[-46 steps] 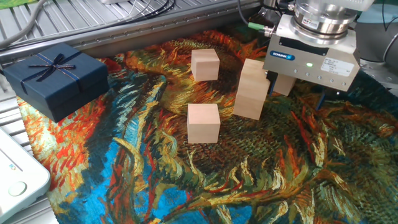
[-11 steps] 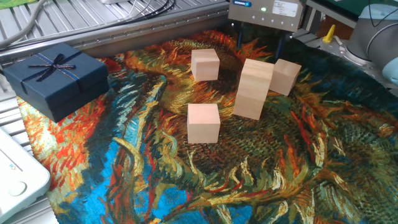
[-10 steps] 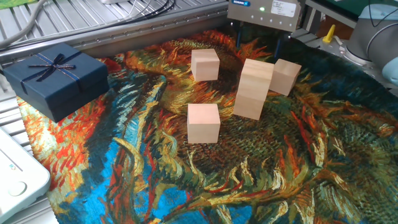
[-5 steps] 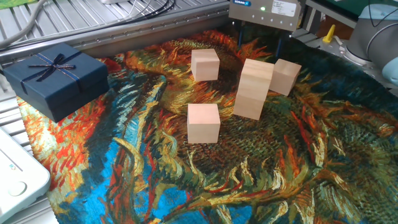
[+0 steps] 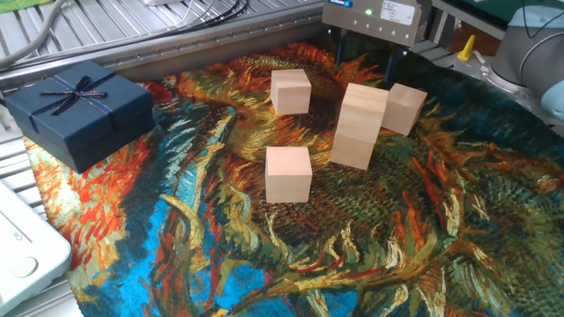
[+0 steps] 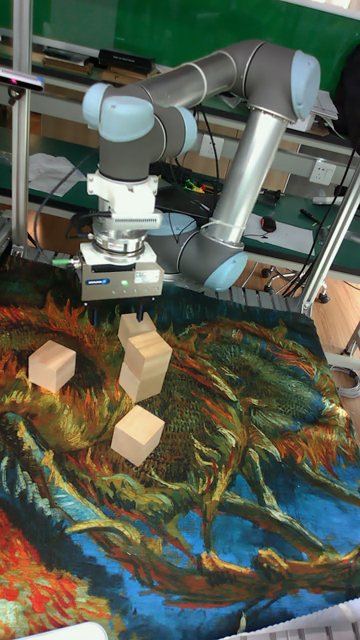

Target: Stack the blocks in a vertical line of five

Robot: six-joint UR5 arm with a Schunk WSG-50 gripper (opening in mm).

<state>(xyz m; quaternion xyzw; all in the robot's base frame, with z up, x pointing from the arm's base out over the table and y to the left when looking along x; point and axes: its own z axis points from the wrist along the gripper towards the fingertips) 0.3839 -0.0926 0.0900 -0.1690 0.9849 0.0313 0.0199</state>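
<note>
Wooden cubes, pale and unmarked: five in all. Three stood singly, namely a far cube (image 5: 290, 92), a near cube (image 5: 288, 173) and a right-hand cube (image 5: 404, 108). Two more formed a single two-high stack, upper cube (image 5: 364, 104) on lower cube (image 5: 355, 146). The tall fixed view gave the same total of five. Dark navy gift box (image 5: 77, 110) with ribbon bow: one. Painted-pattern cloth (image 5: 458, 246) over the worktop: one. Robot arm (image 6: 255, 150): one, bearing one claw (image 5: 365, 60) with two fingers. White device (image 5: 22, 246) at the lower left corner, only partly in frame: one.
</note>
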